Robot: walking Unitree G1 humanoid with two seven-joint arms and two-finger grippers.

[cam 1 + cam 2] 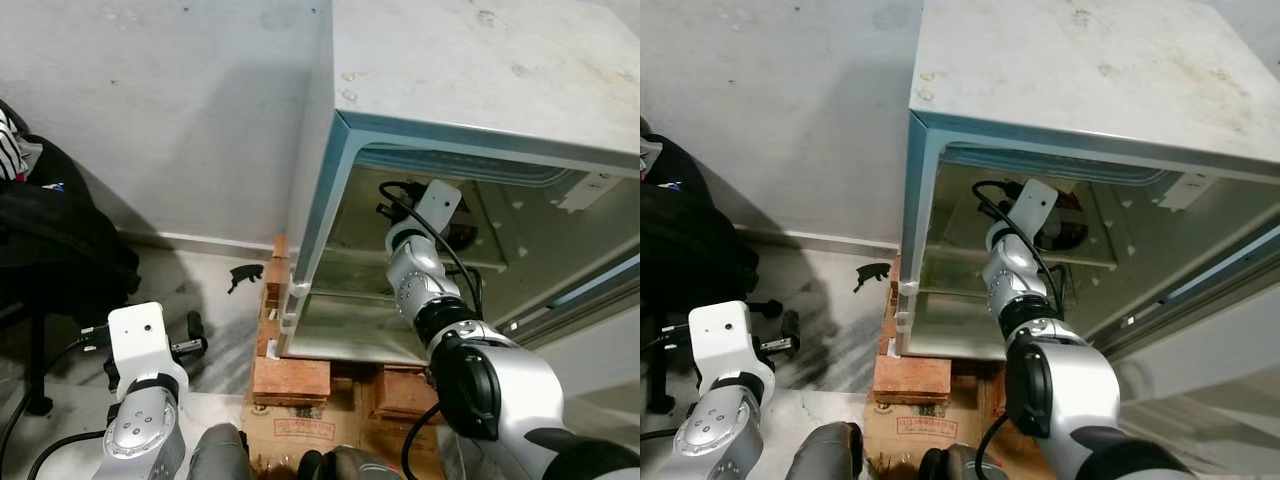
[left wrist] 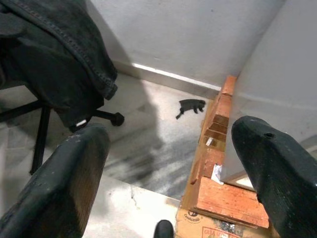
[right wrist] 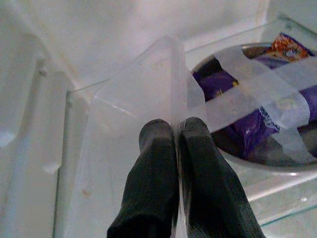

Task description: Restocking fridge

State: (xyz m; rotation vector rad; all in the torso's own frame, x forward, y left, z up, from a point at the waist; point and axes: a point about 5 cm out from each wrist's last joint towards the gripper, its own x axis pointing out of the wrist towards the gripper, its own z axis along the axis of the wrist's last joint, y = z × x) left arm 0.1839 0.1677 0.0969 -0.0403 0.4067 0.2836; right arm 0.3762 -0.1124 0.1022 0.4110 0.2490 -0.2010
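Note:
A small white fridge (image 1: 480,90) stands open on bricks. My right arm reaches onto its upper glass shelf (image 3: 277,186). There my right gripper (image 3: 176,131) is shut on the edge of a clear plastic wrap (image 3: 143,84). The wrap runs on as clear strips over a metal bowl (image 3: 247,153) holding purple snack packets (image 3: 247,131). That bowl appears as a dark shape (image 1: 1068,232) behind the right wrist. My left gripper (image 2: 171,144) hangs low at the left, above the floor, open with nothing between its fingers.
Red bricks (image 1: 290,378) and a cardboard box (image 1: 300,425) lie under the fridge. A black chair draped with dark clothes (image 2: 49,59) stands at the left. A black scrap (image 1: 245,272) lies on the marble floor. The fridge door (image 1: 590,290) is swung open at the right.

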